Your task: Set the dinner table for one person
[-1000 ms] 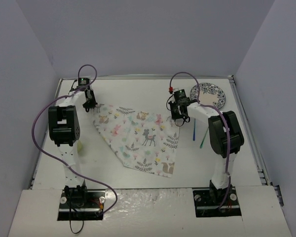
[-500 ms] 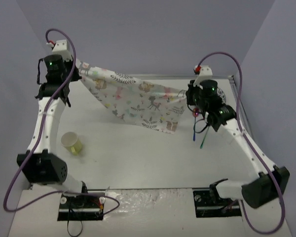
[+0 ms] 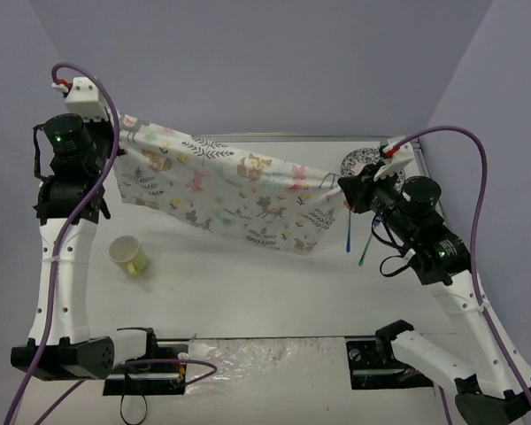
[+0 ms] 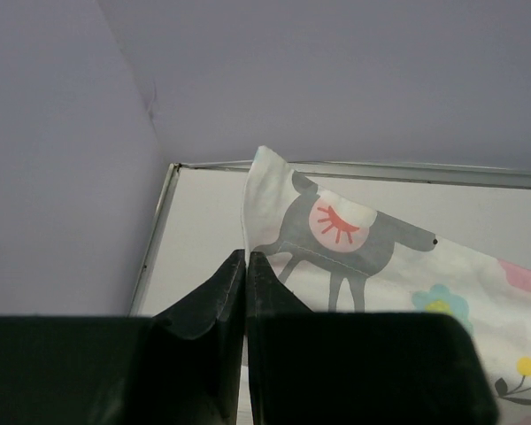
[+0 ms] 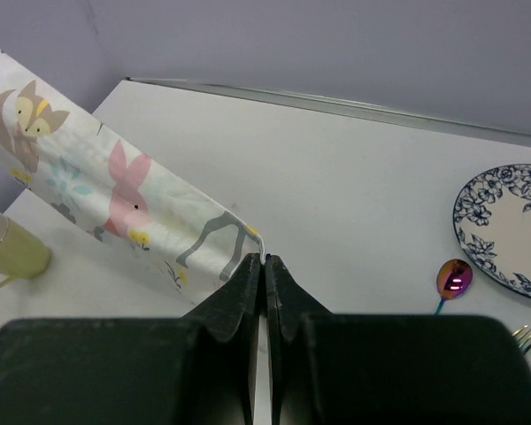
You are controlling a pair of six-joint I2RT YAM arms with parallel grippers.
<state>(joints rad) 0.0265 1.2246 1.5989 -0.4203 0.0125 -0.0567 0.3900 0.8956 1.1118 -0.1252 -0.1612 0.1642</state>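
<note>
The printed cloth (image 3: 234, 195) with animals and leaves hangs stretched in the air above the white dinner table (image 3: 248, 274). My left gripper (image 3: 117, 124) is shut on its left corner, high at the back left; the corner shows in the left wrist view (image 4: 274, 190). My right gripper (image 3: 339, 184) is shut on its right corner (image 5: 239, 239). The patterned plate (image 3: 363, 161) lies at the back right, partly hidden by my right arm; it also shows in the right wrist view (image 5: 513, 226). A spoon (image 3: 349, 232) and a green-handled fork (image 3: 365, 248) lie on the table below the right gripper.
A pale yellow cup (image 3: 128, 256) stands upright at the left of the table, also in the right wrist view (image 5: 9, 252). Purple-grey walls close the back and both sides. A metal edge strip (image 4: 155, 230) runs along the table's left side.
Both arms have raised the cloth off the table and pulled it taut, moving up and apart. The cup, once hidden by the left arm, is now in view.
</note>
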